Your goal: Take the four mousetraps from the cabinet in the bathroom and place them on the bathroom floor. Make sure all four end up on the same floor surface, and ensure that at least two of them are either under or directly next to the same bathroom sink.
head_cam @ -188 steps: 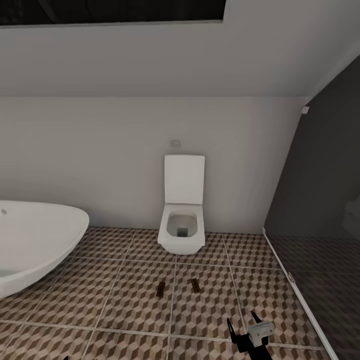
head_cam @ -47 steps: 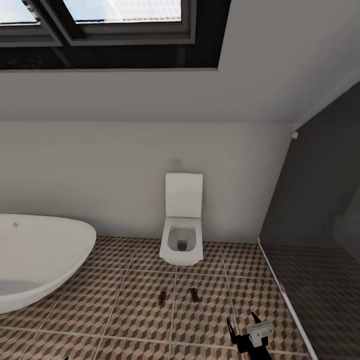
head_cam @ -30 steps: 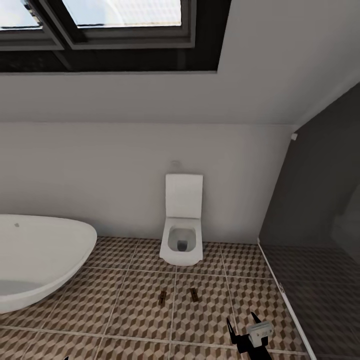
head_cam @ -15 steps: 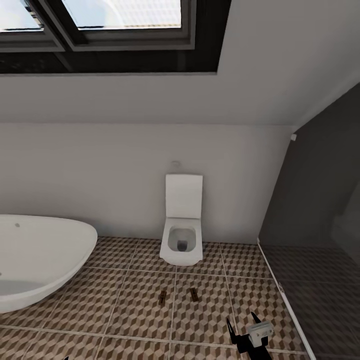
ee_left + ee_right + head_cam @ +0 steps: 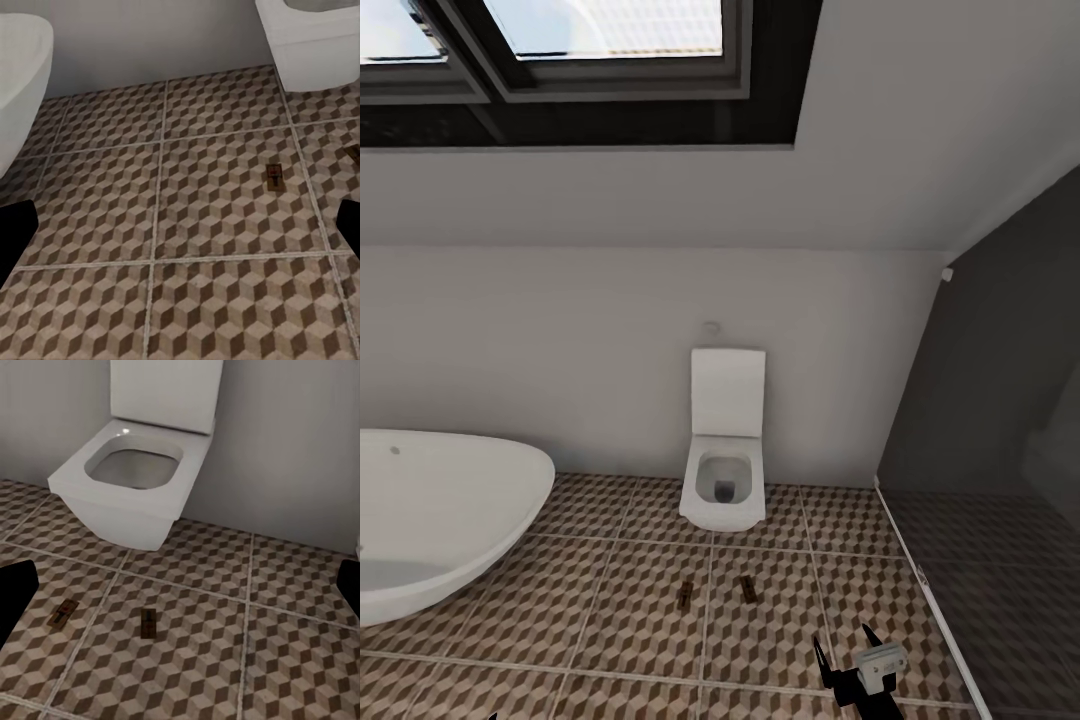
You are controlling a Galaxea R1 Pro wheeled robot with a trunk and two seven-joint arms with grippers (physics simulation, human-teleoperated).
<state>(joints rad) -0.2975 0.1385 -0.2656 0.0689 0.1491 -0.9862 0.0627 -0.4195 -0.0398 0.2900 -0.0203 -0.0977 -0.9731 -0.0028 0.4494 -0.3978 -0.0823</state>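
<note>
View steady since half-second ago; two mousetraps (image 5: 685, 596) flat on bathroom floor (image 5: 610, 620); both end effectors apart.

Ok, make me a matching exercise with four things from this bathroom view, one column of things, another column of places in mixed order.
Things:
1. white wall-hung toilet
2. oval white bathtub
3. two small tan wooden mousetraps
4. dark-framed skylight window

Places:
A. high in the sloped ceiling
B. on the patterned floor tiles in front of the toilet
C. against the back wall, centre
D. at the head view's left edge

Pairs: 1-C, 2-D, 3-B, 4-A
</note>
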